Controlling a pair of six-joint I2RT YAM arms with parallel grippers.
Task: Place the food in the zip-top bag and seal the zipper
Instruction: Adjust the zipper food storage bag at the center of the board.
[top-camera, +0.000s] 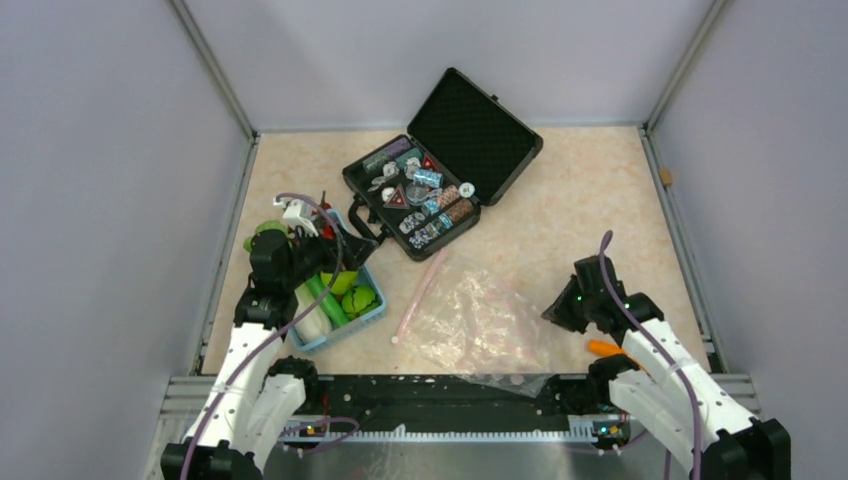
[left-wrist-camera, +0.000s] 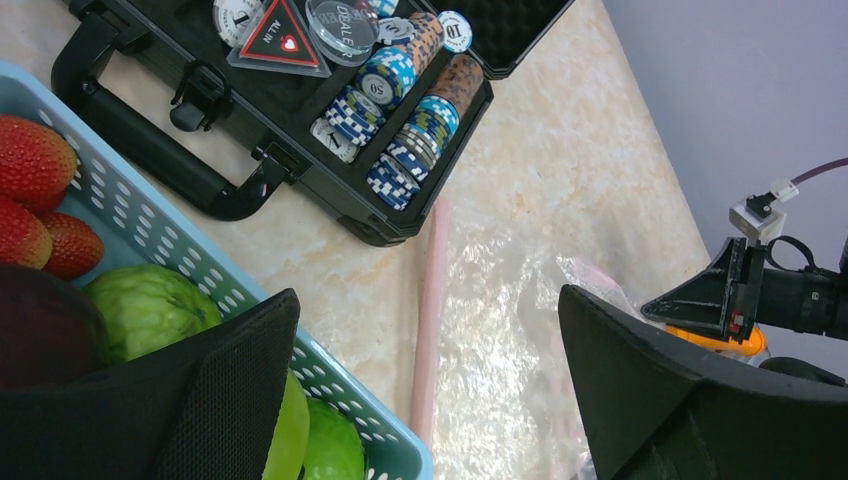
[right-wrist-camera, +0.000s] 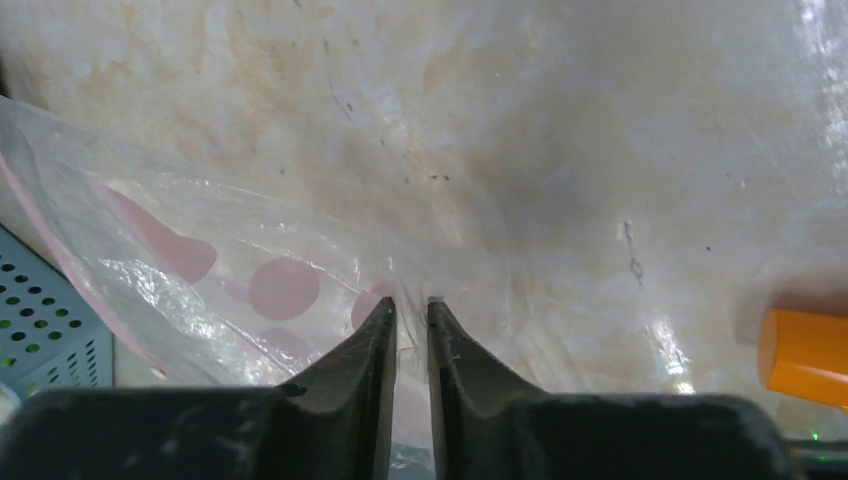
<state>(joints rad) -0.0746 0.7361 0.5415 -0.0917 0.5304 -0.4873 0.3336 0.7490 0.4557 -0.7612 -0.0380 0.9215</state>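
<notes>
The clear zip-top bag (top-camera: 480, 322) lies flat at the table's front, its pink zipper (top-camera: 420, 292) on its left side. Food sits in the light blue basket (top-camera: 372, 312): a cucumber (top-camera: 325, 298), a white-green vegetable (top-camera: 310, 322) and a green leafy ball (top-camera: 360, 298). In the left wrist view I see red pieces (left-wrist-camera: 35, 160), a leafy ball (left-wrist-camera: 150, 305) and a dark purple piece (left-wrist-camera: 40, 325). An orange piece (top-camera: 605, 348) lies on the table right of the bag. My left gripper (left-wrist-camera: 430, 400) is open and empty above the basket's edge, left of the zipper (left-wrist-camera: 432, 300). My right gripper (right-wrist-camera: 411, 302) is closing just above the bag's (right-wrist-camera: 250, 290) right edge.
An open black case (top-camera: 440, 185) of chips and trinkets stands behind the bag, its handle toward the basket. Grey walls close in the table on three sides. The orange piece (right-wrist-camera: 805, 355) lies just right of my right gripper.
</notes>
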